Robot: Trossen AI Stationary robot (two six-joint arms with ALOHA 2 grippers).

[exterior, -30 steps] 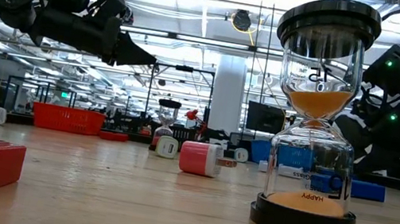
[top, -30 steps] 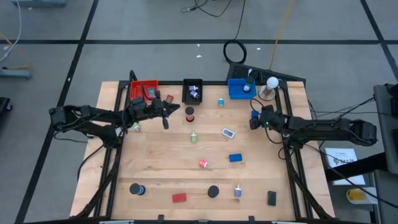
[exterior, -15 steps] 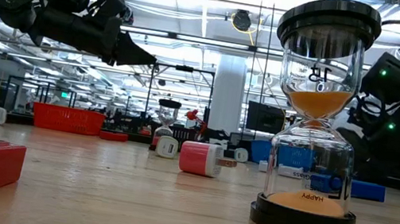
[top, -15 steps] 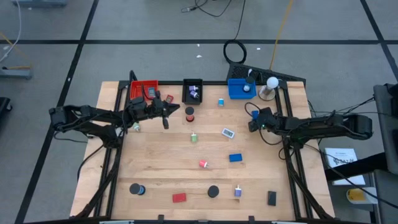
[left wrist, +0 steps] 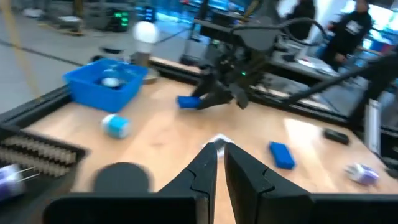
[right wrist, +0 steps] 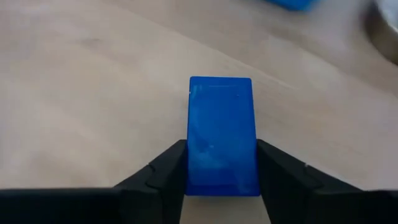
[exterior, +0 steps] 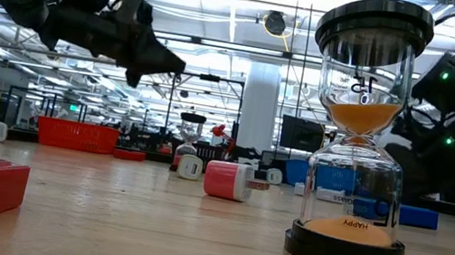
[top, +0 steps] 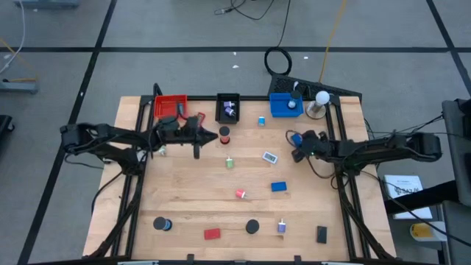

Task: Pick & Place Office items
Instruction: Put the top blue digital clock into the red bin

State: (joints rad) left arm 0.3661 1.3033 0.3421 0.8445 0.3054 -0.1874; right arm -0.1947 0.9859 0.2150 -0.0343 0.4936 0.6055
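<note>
Right gripper [right wrist: 219,171]: both fingers pressed against the long sides of a blue rectangular block [right wrist: 222,143], which it holds above the bare wood. In the high view this gripper [top: 297,141] sits right of table centre, toward the far side, with the block [top: 296,138] at its tip.

Left gripper [left wrist: 217,163]: fingers drawn almost together with only a thin slit between them, nothing held. In the high view it [top: 210,135] hangs over the far-left part of the table, just left of a black-and-red cylinder [top: 224,135].

Along the far edge stand a red tray [top: 168,106], a black tray [top: 228,107] and a blue tray [top: 283,105], with a white ball lamp [top: 321,98] right of the blue one. A small light-blue item [top: 261,121] lies between the black and blue trays.

Between the two grippers lie a white-and-blue card-like item [top: 270,157] and a small green piece [top: 229,163]. Nearer: a second blue block [top: 278,187] and a red-and-white piece [top: 241,193]. Near edge, left to right: a black-and-blue disc [top: 161,224], a red block [top: 212,235], a black hourglass [top: 252,227], a purple clip [top: 281,227], a black block [top: 321,234].

In the low view the hourglass [exterior: 361,135] fills the foreground and the right arm shows to the right of it.
</note>
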